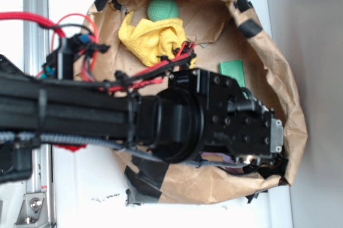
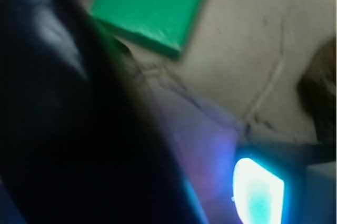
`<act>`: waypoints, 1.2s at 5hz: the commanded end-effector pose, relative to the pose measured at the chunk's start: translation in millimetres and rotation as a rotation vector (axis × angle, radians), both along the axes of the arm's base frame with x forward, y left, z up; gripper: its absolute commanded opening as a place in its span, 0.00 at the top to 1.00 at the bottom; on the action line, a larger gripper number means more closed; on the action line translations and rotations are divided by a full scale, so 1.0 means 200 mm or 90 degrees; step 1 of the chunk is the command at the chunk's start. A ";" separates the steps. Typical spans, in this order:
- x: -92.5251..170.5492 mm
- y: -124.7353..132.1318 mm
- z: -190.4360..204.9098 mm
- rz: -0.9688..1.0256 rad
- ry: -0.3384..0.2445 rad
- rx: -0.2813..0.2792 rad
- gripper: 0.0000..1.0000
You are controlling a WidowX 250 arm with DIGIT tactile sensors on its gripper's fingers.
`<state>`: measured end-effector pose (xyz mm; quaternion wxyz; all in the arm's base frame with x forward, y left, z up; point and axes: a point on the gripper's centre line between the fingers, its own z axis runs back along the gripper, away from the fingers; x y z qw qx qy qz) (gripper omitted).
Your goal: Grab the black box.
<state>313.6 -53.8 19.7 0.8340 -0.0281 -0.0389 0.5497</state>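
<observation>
Paper bag [image 1: 300,126] holds green ball [image 1: 162,9], yellow cloth [image 1: 153,39], green block [image 1: 232,72].

Reaches in from the left edge of the exterior view as a long black arm [image 1: 69,112], lying nearly level across the picture, with red and black cables [image 1: 144,70] running along its top side. Ends in a round black wrist joint [image 1: 174,126] and a boxy black hand [image 1: 257,155] at the right, tipped downward. Fingers hidden beneath the hand's body there, so open or closed cannot be told. Fills the left of the wrist view as a dark, blurred mass [image 2: 63,118].
</observation>
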 end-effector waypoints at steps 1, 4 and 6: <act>-0.04 0.16 0.21 -0.077 -0.104 0.021 1.00; -0.20 0.27 0.57 -0.359 -0.086 0.026 1.00; -0.24 0.37 0.71 -0.452 -0.098 0.090 1.00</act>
